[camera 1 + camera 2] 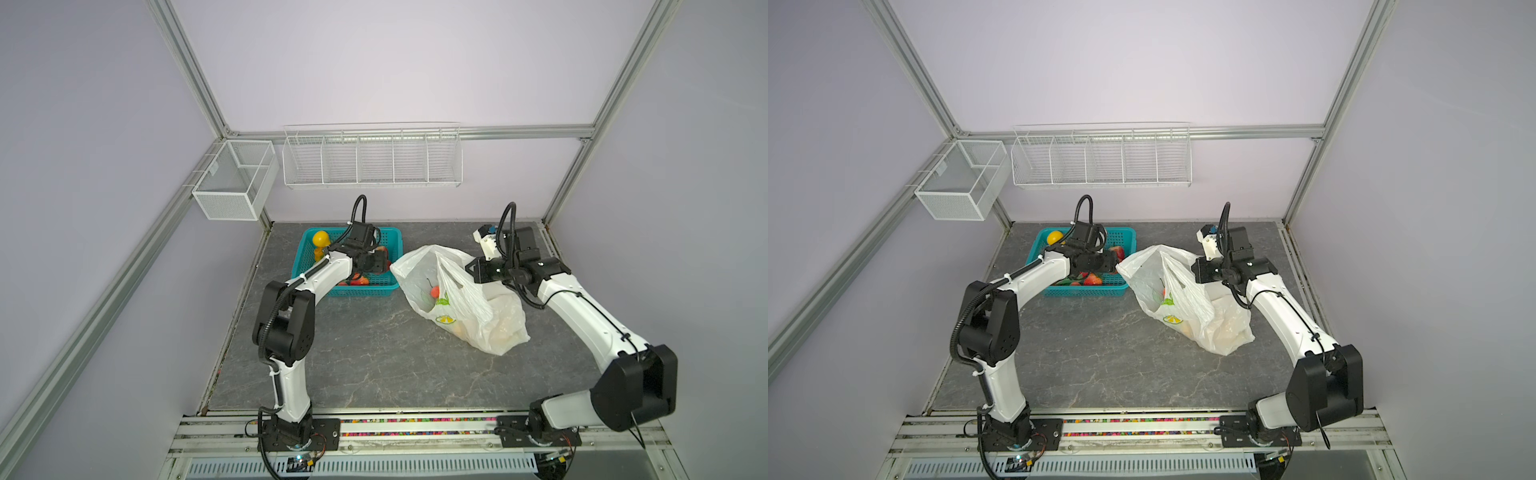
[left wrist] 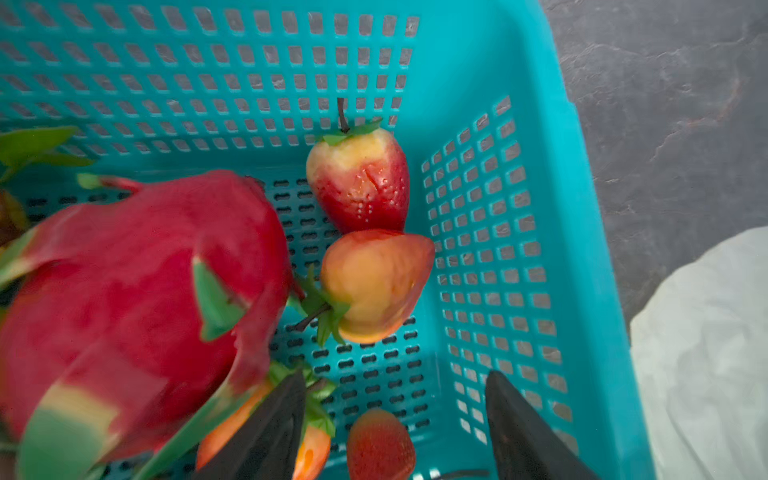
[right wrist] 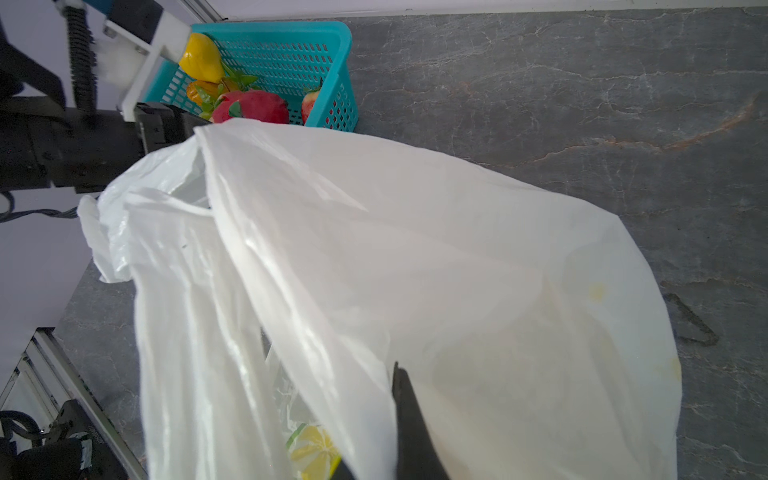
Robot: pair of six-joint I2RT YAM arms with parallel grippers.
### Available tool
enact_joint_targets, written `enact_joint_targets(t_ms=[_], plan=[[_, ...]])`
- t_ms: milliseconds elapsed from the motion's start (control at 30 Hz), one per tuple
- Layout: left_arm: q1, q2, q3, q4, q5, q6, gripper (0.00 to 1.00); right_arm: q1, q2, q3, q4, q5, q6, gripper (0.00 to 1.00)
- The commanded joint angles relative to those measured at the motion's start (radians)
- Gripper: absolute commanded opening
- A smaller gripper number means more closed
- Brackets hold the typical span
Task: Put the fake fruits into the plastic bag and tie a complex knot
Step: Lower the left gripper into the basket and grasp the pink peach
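Hovering left pincer [image 2: 395, 380] agape in basket [image 2: 478, 62] beside dragon fruit [image 2: 137, 270]; right pincer [image 1: 471, 268] clamps bag [image 3: 457, 249].

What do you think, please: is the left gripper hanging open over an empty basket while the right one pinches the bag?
The basket is not empty: the left wrist view shows strawberries and a dragon fruit in it. The rest holds.

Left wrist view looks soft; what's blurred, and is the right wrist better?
Left wrist view: the dragon fruit is smeared, the strawberry by the basket wall sharp. Right wrist view: the plastic bag fills most of it, glossy but fairly sharp.
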Motion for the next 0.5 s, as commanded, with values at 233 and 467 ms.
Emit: enact_joint_targets(t_ms=[233, 467], plan=[[-0.025, 0.199, 0.223, -0.142, -0.126, 0.058, 0.78, 0.002, -0.016, -0.005, 0.02, -0.005, -0.014, 0.1], [-0.042, 0.281, 0.307, -0.177, -0.144, 0.085, 0.82, 0.003, -0.027, -0.007, 0.015, 0.0, -0.017, 0.1]])
